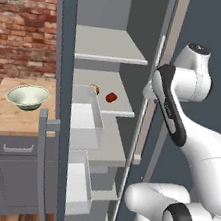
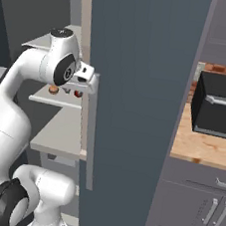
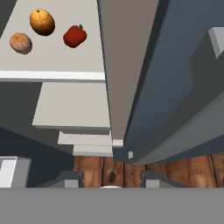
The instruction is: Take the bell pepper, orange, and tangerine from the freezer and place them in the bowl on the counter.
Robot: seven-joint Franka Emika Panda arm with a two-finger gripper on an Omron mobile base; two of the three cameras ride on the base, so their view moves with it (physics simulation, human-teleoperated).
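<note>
The gripper (image 3: 111,179) hangs with its fingers spread apart, holding nothing, above the wooden floor (image 3: 175,168) beside the open freezer (image 1: 60,74) door. The bell pepper (image 3: 75,36), orange (image 3: 42,22) and tangerine (image 3: 20,43) lie close together on a pale shelf (image 3: 52,65) inside. The bowl (image 1: 27,96) sits on the counter (image 1: 10,117), left of the freezer.

Glossy red bell pepper (image 3: 75,36); matt pale grey freezer (image 1: 62,74) shelves; light speckled wood surface (image 1: 10,114); smooth greenish-white bowl (image 1: 27,96); rough brick wall (image 1: 21,17).
</note>
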